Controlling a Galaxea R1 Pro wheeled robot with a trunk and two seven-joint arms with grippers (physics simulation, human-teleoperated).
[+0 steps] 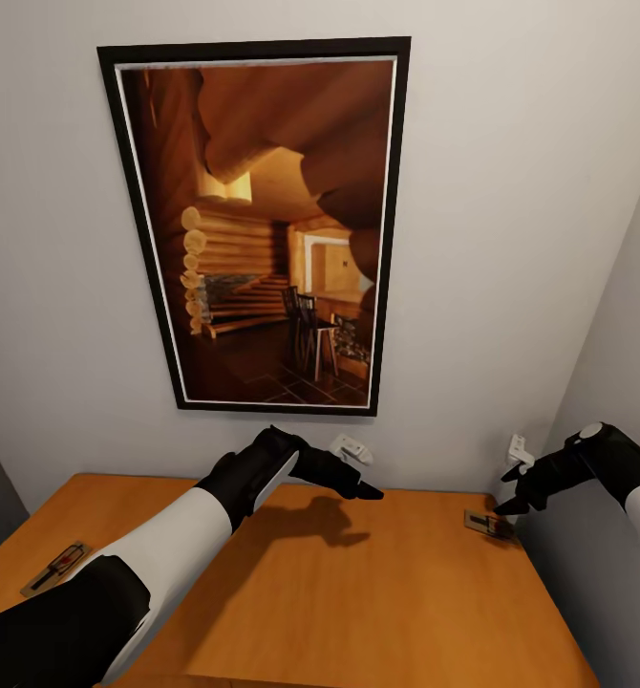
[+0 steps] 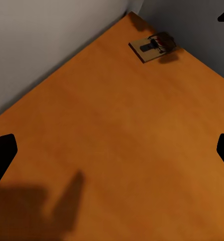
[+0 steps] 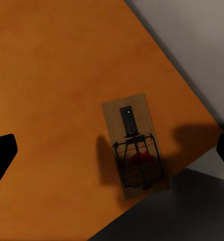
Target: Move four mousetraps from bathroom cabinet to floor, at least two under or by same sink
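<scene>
The cabinet's (image 1: pixel 339 592) smooth orange-brown top spreads below me. One mousetrap (image 1: pixel 487 524) lies in its back right corner, against the walls; it is also in the left wrist view (image 2: pixel 152 47) and the right wrist view (image 3: pixel 134 145), a tan board with dark wire and a red spot. A second mousetrap (image 1: pixel 57 567) lies near the left edge. My right gripper (image 1: pixel 513 483) hovers open just above the corner mousetrap, fingers wide apart (image 3: pixel 1 160). My left gripper (image 1: pixel 358 470) is open above the top's back middle, holding nothing. The bathroom floor is out of view.
A large black-framed picture (image 1: pixel 263 229) of a log interior hangs on the white wall behind the cabinet. A grey side wall (image 1: pixel 607 382) closes off the right side beside the corner mousetrap. The middle of the cabinet top (image 2: pixel 117 125) is bare wood.
</scene>
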